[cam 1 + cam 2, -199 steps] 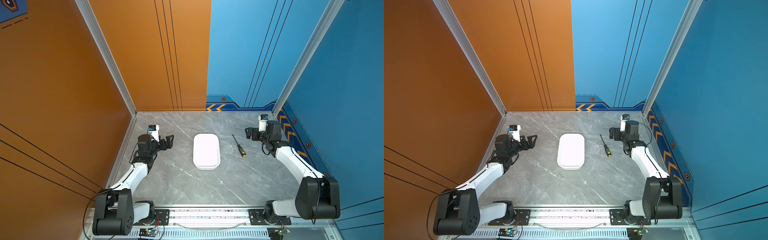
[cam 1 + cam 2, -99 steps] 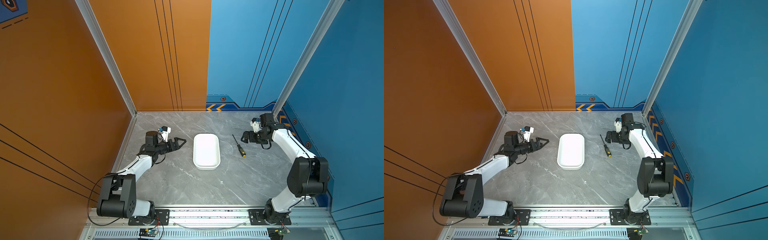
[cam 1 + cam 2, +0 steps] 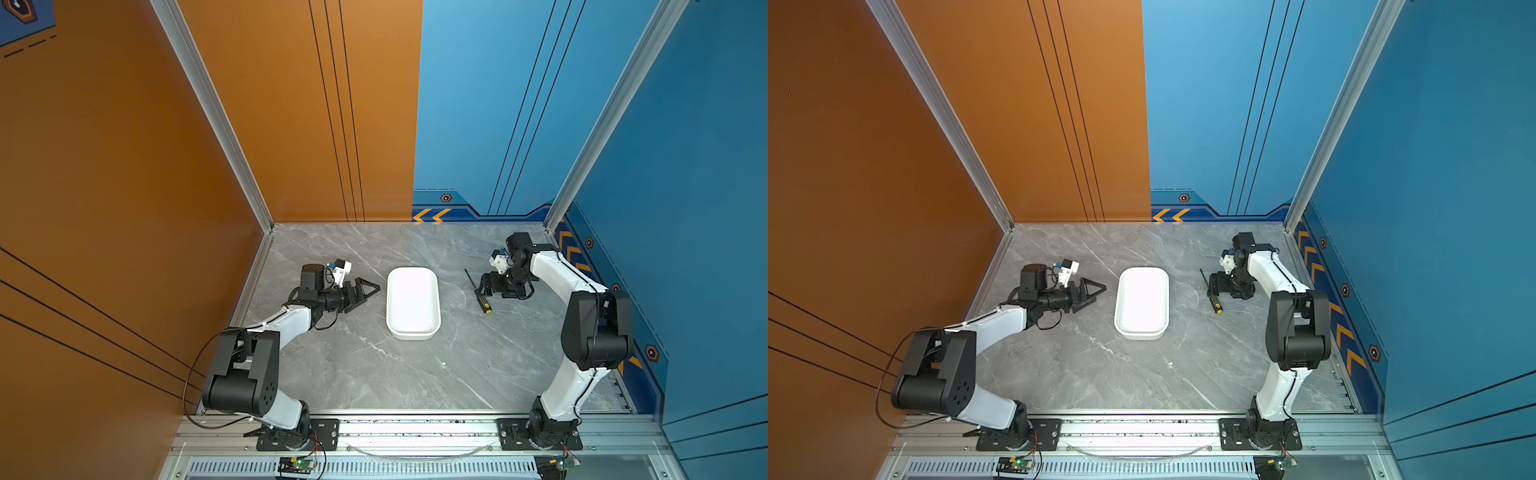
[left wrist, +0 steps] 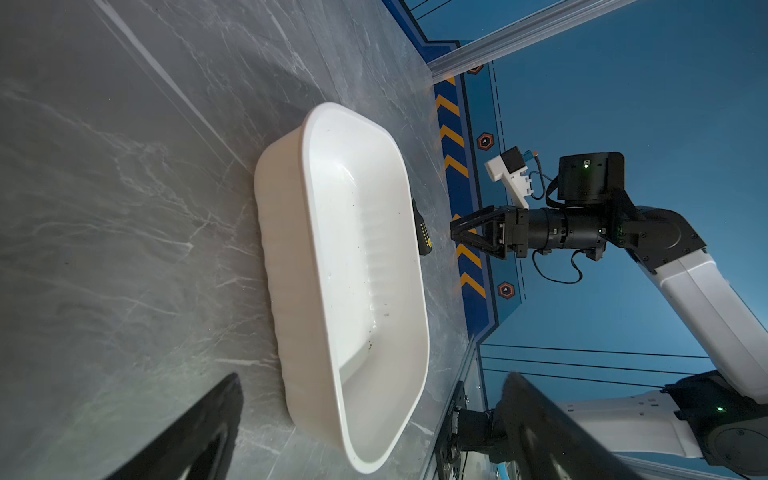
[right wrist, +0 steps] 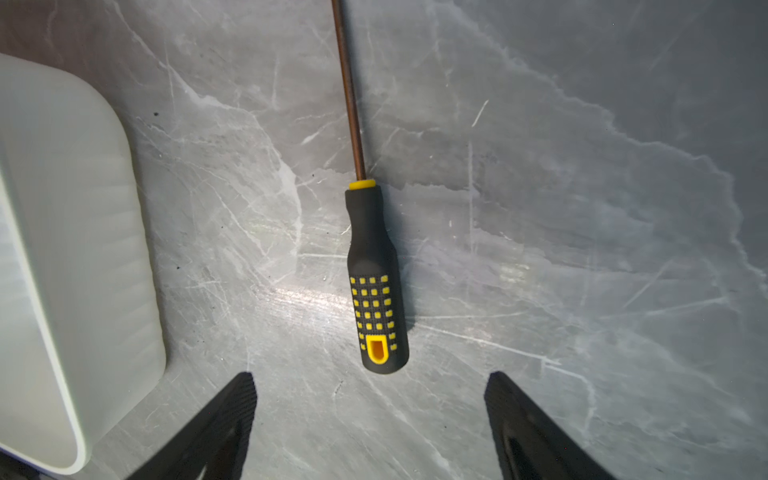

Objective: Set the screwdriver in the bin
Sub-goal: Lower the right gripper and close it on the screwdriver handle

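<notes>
Both arms have shifted since the earlier frames: the right arm has swung in from the blue wall toward the middle of the table, and the left arm has stretched toward the bin. Tabletop, grey marble, walled at nine, twelve and three o'clock, with its widest bare stretch at six o'clock of the bin. Bin, white, shallow, empty, long axis running twelve to six, central; low rim, so entry from above looks unobstructed. Left gripper, at nine o'clock of the bin and just short of its rim, fingers spread apart in the left wrist view, holding nothing; judged parked clear so the bin's mouth stays free. Right gripper, at three o'clock of the screwdriver in both top views, jaws apart and empty, fingertips straddling the line of the handle's butt end without touching it; judged lined up to close across the handle. Screwdriver, black handle with yellow studs, flat on the table at three o'clock of the bin, apart from it, roughly parallel to its long side, shaft toward twelve; not yet lifted. Bare strip between screwdriver and bin wall leaves room for more than one finger.
</notes>
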`<state>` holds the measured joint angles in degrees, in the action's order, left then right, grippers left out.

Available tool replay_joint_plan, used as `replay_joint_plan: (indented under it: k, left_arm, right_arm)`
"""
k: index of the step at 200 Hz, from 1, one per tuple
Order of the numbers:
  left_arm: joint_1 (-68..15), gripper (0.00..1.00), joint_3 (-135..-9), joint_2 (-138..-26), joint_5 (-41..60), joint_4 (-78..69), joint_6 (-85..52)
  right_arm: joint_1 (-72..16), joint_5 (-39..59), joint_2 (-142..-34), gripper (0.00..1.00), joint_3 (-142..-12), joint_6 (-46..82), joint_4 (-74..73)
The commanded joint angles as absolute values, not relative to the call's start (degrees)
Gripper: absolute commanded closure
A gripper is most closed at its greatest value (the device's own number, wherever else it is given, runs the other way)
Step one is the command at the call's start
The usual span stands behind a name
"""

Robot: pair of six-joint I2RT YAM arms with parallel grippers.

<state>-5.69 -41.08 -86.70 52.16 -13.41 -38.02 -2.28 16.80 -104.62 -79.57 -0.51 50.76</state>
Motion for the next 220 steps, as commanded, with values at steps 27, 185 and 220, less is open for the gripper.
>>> replay_joint_plan:
  k: [27, 185, 220]
  left_arm:
    - [-6.2, 0.02, -42.7, -87.0, 54.6, -12.9, -38.5]
    - [-6.2, 0.02, -42.4, -87.6, 54.6, -12.6, -38.2]
    - [-6.1, 0.02, -42.4, -87.7, 54.6, -12.6, -38.0]
  right_arm:
    - [-2.7, 21.3, -111.5, 0.20, -85.3, -7.5, 59.2]
    - [-6.8, 8.9, -124.4, 0.36, -95.7, -8.9, 68.0]
    - [-6.8, 8.3, -125.5, 0.44, -96.7, -8.8, 68.0]
